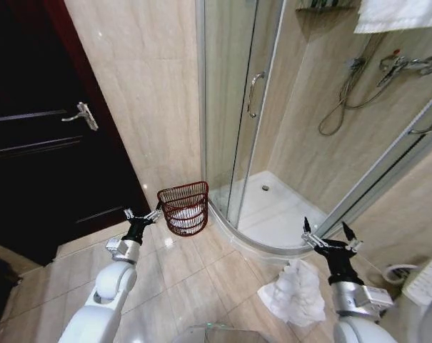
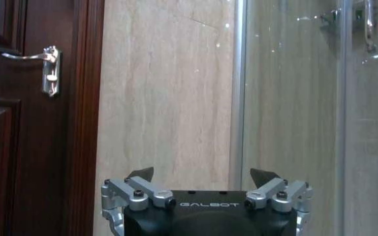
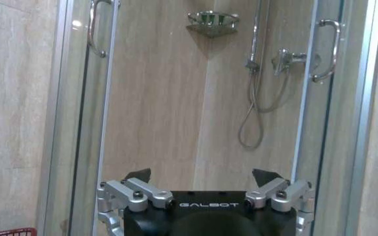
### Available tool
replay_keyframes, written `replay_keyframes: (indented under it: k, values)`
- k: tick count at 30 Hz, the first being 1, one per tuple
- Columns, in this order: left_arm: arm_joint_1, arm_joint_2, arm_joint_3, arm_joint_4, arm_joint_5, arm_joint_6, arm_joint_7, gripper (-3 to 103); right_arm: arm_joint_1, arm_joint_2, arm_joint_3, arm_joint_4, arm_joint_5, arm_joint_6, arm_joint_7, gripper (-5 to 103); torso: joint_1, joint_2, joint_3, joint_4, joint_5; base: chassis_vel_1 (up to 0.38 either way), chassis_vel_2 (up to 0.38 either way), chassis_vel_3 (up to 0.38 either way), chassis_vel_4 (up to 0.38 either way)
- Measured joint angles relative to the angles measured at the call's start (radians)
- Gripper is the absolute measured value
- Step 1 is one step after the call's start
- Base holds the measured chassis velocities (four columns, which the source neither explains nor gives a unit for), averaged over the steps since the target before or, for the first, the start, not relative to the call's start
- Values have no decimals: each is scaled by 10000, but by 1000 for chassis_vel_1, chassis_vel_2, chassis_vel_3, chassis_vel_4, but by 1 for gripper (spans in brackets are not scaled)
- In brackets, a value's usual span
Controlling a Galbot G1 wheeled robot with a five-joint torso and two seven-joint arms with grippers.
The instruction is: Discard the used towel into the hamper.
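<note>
Two empty grippers, one towel on the floor, one hamper by the shower.

From the head view, one hamper [image 1: 183, 208] stands against the shower's curved edge, something white inside; one crumpled towel [image 1: 294, 293] lies on the floor well apart from it, just below the right gripper [image 1: 328, 232], spread wide and empty. The left gripper [image 1: 142, 214], just beside the hamper, could tip it. Loose folds may slip a shallow pinch. Left wrist view: the left gripper's prongs stand wide apart, empty, facing the wall. Right wrist view: prongs wide, empty; the hamper rim shows at the corner.
</note>
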Motion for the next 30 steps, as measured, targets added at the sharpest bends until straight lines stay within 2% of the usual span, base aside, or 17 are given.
replay_keyframes:
  k: [12, 30]
  values:
    - [107, -21, -23, 34, 28, -109, 1, 99, -26, -43, -27, -39, 1, 35, -3, 100, 0, 0, 0, 2, -1, 31, -92, -32, 104]
    - [75, -90, 161, 160, 108, -220, 12, 99, 32, -63, -9, -179, 33, 72, 0, 100, 0, 0, 0, 2, 1, -68, -213, 65, 207]
